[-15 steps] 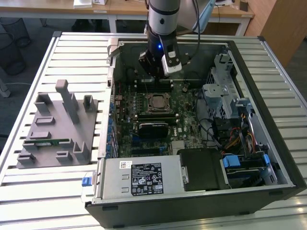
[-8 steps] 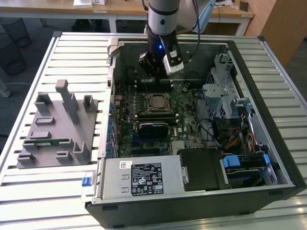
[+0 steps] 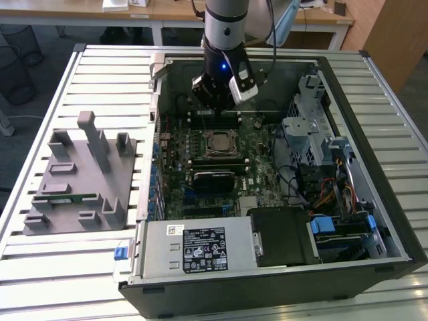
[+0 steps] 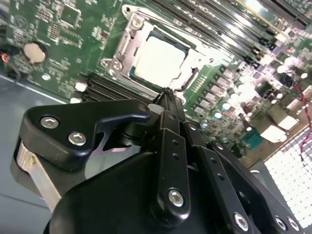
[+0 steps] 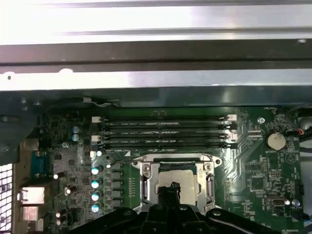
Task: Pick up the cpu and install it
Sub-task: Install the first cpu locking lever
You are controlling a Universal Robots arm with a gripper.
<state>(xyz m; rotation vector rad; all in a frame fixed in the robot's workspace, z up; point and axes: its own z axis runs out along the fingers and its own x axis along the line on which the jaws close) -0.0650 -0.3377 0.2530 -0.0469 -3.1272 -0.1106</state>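
A single robot arm (image 3: pixel 226 27) reaches into an open computer case (image 3: pixel 374 221) lying on a slatted metal table (image 3: pixel 40 281), its gripper (image 4: pixel 166 95) hanging above the green motherboard (image 3: pixel 257 170). The gripper's fingers are drawn together at the tip and carry nothing. The one cpu (image 4: pixel 160 58) sits in its socket (image 4: pixel 127 36) on the board, its pale metal top facing up inside the silvery frame; in the second wrist view the fingertip stands just beside the socket's edge, and in the first wrist view the cpu (image 5: pixel 174 178) lies right ahead of the dark finger tip.

In the exterior view the socket lies near the middle of the board, nearer the camera than the gripper. A grey moulded fixture (image 3: pixel 80 177) stands on the table at the exterior view's left, well apart from the case, with one thin green memory stick (image 3: pixel 70 198) lying in it. A metal power supply (image 3: pixel 194 247) with a white label fills the case's near corner, and a black block (image 3: pixel 284 234) sits beside it.

The first wrist view shows four long memory slots (image 5: pixel 165 134) on the far side of the socket, one round coin battery (image 5: pixel 275 141), and a row of capacitors (image 5: pixel 95 190). The second wrist view shows the gripper's black linkage (image 4: pixel 87 129) with its screws.
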